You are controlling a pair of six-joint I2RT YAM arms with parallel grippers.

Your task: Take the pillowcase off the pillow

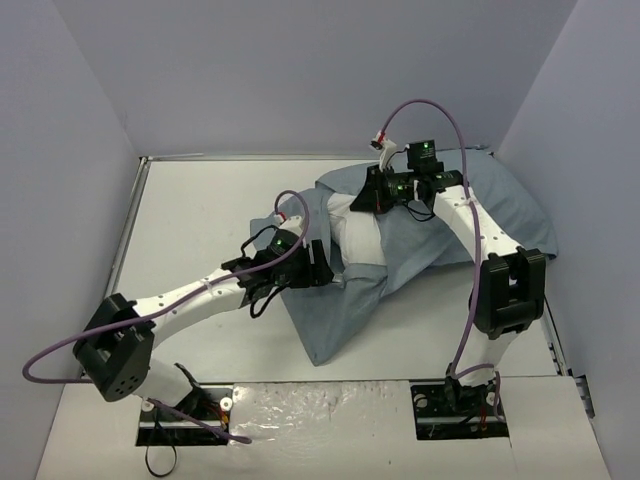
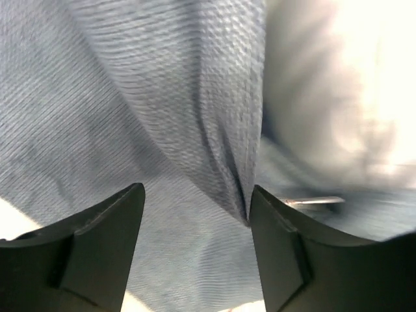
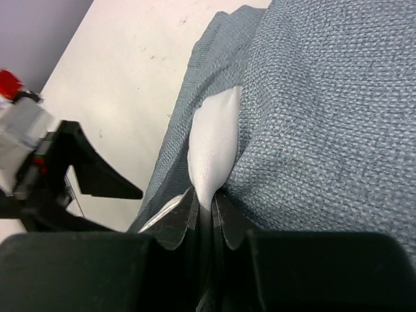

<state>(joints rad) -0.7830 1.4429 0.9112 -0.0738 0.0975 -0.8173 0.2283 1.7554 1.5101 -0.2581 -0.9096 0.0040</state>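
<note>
The right fingers (image 3: 174,227) pinch a corner of the pillow (image 3: 214,140) poking from the pillowcase (image 3: 312,117) (plain face up). The left fingers (image 2: 97,247) stand wide apart over cloth beside the pillow.

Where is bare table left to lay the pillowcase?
Bare table lies between the left wall and the left arm, and a near patch between the pillowcase corner and the right arm. Crowded centre-right, where left hand and right hand meet the pillow.

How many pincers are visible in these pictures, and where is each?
2. The left pincer stands open just over the blue pillowcase. The right pincer is shut on a white fold of the pillow that pokes out of the pillowcase. Neither is hidden.
</note>
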